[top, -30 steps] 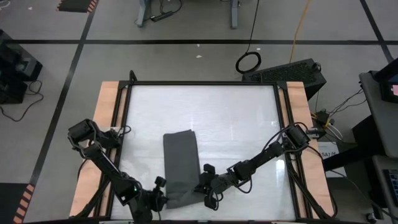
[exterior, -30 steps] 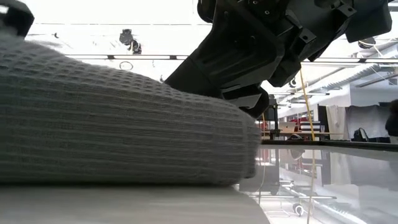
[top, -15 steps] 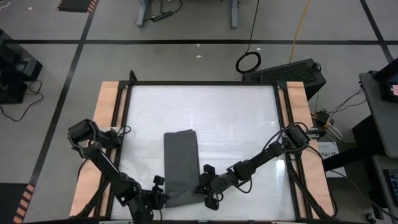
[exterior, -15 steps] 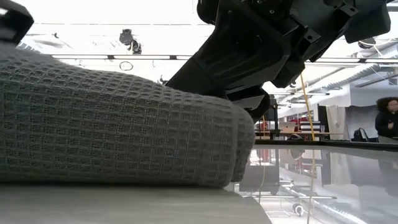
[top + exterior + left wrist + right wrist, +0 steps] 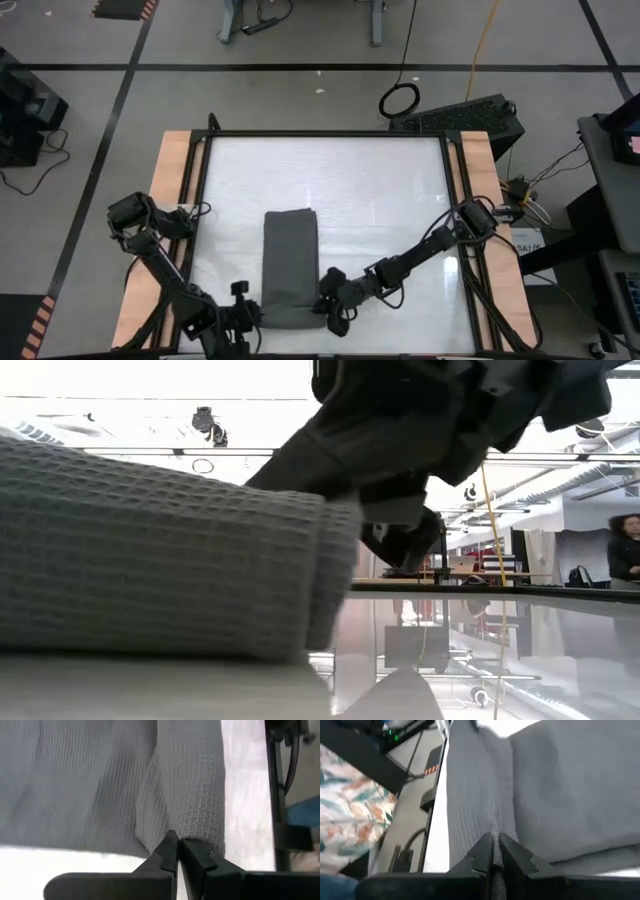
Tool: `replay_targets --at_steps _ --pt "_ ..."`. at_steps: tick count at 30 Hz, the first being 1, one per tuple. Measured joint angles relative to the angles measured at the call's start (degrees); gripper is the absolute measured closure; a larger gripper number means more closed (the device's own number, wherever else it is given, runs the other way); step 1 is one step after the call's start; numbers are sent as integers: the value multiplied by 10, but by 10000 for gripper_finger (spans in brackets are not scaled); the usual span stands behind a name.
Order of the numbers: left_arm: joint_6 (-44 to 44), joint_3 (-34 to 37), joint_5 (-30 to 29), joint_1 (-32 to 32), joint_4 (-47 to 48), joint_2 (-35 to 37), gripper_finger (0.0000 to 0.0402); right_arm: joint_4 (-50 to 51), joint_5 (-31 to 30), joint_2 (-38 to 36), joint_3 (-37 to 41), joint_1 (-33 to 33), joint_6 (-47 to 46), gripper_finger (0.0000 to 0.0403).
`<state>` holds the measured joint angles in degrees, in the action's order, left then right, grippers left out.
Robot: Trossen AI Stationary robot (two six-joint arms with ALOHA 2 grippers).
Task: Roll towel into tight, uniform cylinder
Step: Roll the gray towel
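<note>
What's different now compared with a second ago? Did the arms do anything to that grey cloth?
The left gripper shifted only a little and now sits shut on the towel's near left corner. The towel's near edge, skewed before, now lies squarer. The right gripper stayed clamped on the near right corner, and the rest of the towel lies flat as before.

Both arms matte black, jointed links, loose black cables at the bases. Left gripper [image 5: 176, 851]: dark tapered fingers, small screw on one. Right gripper [image 5: 495, 851]: same black angular fingers.
</note>
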<state>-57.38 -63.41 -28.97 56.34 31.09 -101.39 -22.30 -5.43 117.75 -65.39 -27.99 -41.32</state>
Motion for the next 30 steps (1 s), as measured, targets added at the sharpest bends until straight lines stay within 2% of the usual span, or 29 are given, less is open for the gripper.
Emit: replay_targets --at_steps 6,9,13,19,22,26,30 --pt "-143 0 -29 3 32 0 387 -11 -2 0 0 19 -14 378" --pt "-185 0 -55 1 60 0 387 -25 2 0 0 24 12 361" --pt "-222 7 -63 -5 85 0 387 -9 23 -13 0 24 25 314" --pt "-234 41 -40 -6 26 0 387 77 22 -59 0 11 11 231" --pt "-234 43 -24 -6 13 -1 387 85 -4 -72 0 -13 30 199" --pt "-234 44 -19 -6 12 -1 387 110 -95 -62 0 -53 21 161" --pt "-234 44 -8 -6 10 -1 387 123 -151 -47 0 -61 14 149"
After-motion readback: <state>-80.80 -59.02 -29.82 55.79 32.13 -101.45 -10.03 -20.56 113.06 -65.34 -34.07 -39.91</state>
